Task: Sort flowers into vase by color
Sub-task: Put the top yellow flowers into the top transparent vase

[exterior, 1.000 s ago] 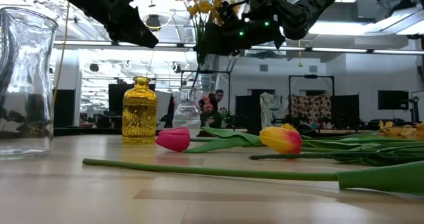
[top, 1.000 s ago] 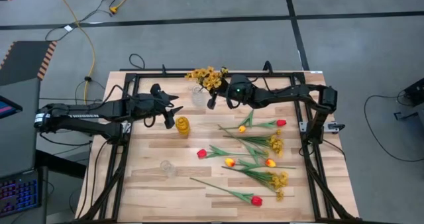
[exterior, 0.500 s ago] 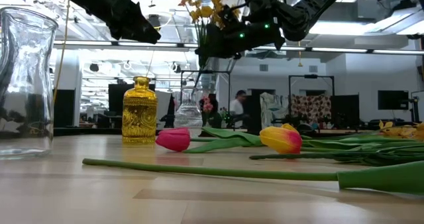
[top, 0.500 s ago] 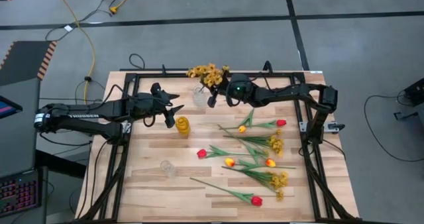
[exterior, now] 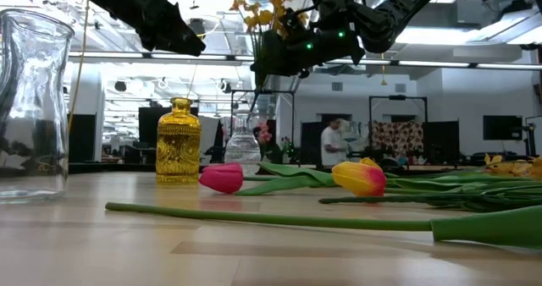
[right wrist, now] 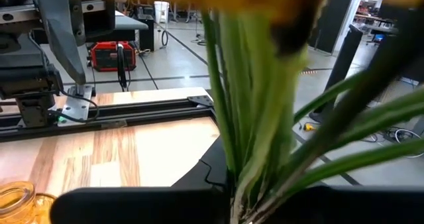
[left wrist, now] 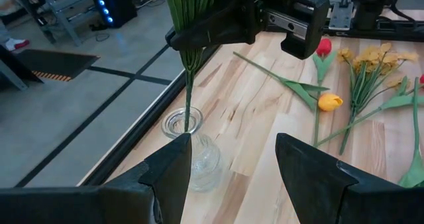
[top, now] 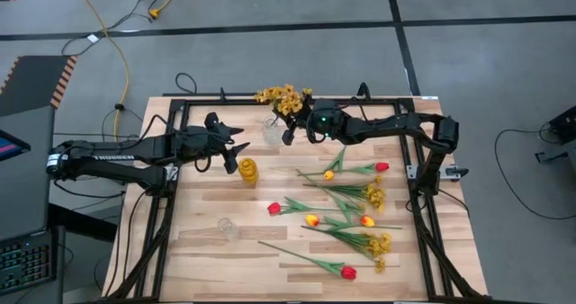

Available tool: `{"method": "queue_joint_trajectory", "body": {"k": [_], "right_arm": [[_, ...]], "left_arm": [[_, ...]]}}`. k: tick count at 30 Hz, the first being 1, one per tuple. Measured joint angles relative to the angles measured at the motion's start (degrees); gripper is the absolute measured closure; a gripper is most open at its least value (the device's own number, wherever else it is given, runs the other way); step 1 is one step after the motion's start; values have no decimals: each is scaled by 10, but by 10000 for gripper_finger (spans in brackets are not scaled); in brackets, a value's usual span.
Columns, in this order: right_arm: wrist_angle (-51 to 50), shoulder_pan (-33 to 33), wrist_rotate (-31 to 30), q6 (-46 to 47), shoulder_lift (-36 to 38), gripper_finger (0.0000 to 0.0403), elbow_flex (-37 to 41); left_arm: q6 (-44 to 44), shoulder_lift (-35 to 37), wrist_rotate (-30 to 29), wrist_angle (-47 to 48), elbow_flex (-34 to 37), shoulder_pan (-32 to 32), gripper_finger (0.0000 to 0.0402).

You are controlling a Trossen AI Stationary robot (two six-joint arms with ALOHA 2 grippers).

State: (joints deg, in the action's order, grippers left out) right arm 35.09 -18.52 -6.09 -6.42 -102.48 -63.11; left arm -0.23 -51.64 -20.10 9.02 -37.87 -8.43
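Observation:
A spray of small yellow blossoms point(top: 281, 99) stands upright over a clear glass vase point(top: 270, 130) at the table's far middle, with my right gripper point(top: 289, 135) shut on its green stems. In the left wrist view the thin stem point(left wrist: 188, 98) reaches down into the clear vase's mouth point(left wrist: 183, 123). My left gripper point(top: 239, 151) hangs open to the left of that vase, above a yellow glass vase point(top: 248, 171), and touches nothing. Red and yellow-orange tulips and more yellow sprays point(top: 346, 210) lie flat on the table's right half. My right gripper pinches the spray's leafy stem bundle point(left wrist: 191, 55) between its two fingers, below the blossoms and above the bare lower stem. The fingers come level from the table's right and lie across the stems. The spray stands upright, its lower end in the clear vase's mouth.
A second clear glass vessel point(top: 229, 228) stands near the table's front left. The black frame rail point(top: 297, 98) runs along the far edge behind the vases. Bare wood lies between the yellow vase and the loose flowers. A person point(exterior: 337, 142) walks in the room behind.
My right gripper has rolled slightly in place, and the spray's blossom head has swung a little toward the far edge. Its stem has stayed over the clear vase.

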Motion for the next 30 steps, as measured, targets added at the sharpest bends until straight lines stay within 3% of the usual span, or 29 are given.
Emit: {"method": "queue_joint_trajectory", "body": {"k": [10, 23, 30], "right_arm": [[0, 0, 1, 0, 0, 317, 0], [-21, 0, 1, 0, 0, 201, 0], [-56, 0, -1, 0, 1, 175, 0]], "left_arm": [[0, 0, 0, 0, 0, 0, 194], [0, 0, 0, 0, 0, 0, 194], [0, 0, 0, 0, 0, 0, 194]]}}
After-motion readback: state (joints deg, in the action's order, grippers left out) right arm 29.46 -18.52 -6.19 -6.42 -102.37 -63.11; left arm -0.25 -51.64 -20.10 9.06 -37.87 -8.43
